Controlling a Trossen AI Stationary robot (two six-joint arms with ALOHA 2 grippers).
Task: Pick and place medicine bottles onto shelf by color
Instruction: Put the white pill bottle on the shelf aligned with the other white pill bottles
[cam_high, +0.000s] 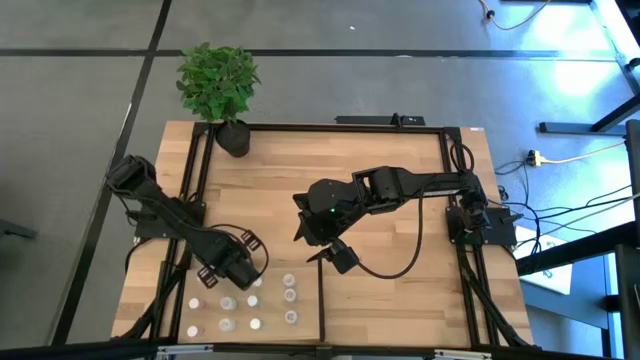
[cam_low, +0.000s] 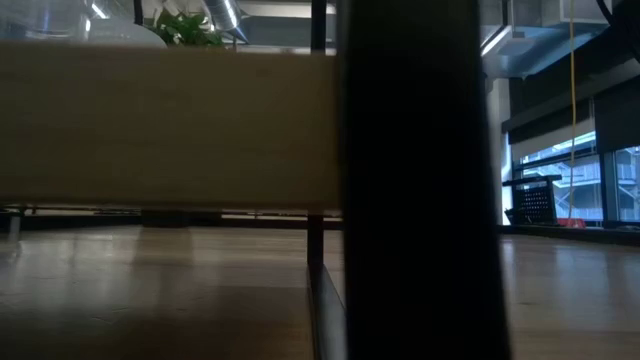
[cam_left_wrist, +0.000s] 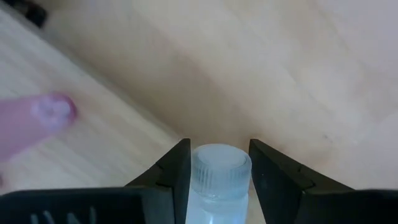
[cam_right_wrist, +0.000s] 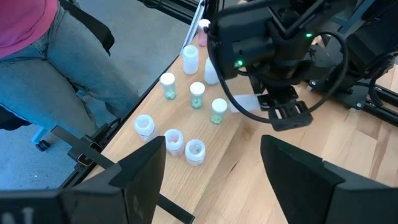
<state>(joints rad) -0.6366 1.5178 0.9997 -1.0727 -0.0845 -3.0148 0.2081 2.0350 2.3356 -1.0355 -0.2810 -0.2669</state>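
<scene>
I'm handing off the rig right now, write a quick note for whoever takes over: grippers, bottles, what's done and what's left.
Left gripper: shut on a clear bottle with a whitish cap, low over the wood at the near left.
Right gripper: open, empty, waiting mid-table beside the black divider bar.
Other bottles: about ten stand loose at the near-left of the shelf, left of the divider; one pink bottle lies close to the held one.
Done: one bottle gripped. Colour groups can already be made out.
Left: place the held bottle.
</scene>
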